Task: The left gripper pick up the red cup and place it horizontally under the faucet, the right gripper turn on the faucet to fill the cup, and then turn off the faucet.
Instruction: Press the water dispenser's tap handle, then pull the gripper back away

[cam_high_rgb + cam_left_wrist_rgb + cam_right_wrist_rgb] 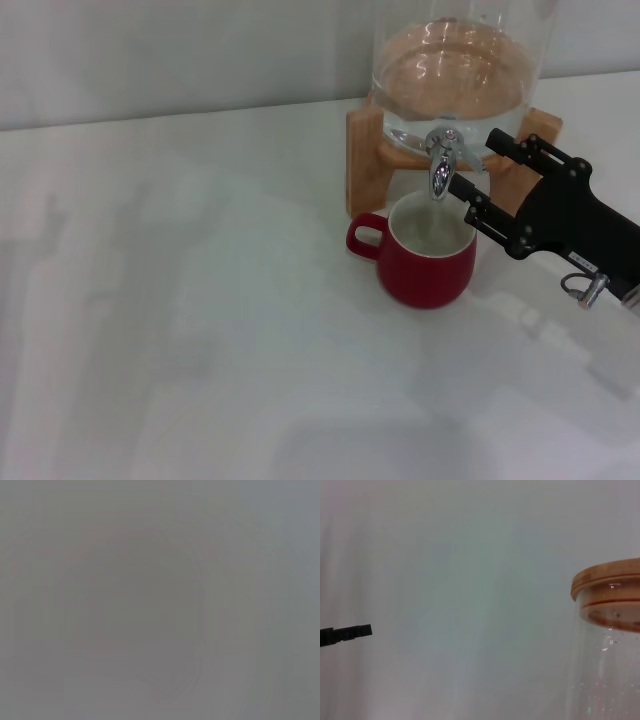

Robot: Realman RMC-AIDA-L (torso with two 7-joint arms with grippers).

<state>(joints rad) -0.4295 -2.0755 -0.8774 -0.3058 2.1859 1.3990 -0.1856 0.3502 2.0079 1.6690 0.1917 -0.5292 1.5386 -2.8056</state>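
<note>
The red cup (428, 265) stands upright on the white table, its handle pointing left, right below the spout of the chrome faucet (440, 170). The faucet projects from the clear glass jar dispenser (455, 70) on its wooden stand (365, 160). My right gripper (472, 163) is all black and comes in from the right. Its two fingers are apart, with their tips just right of the faucet and not touching it. One black fingertip (347, 632) shows in the right wrist view, across from the jar's wooden lid (610, 585). The left gripper shows in no view. The left wrist view is plain grey.
The white table (200, 330) stretches to the left and front of the cup. A pale wall stands behind the dispenser. The jar holds liquid up to about its visible middle.
</note>
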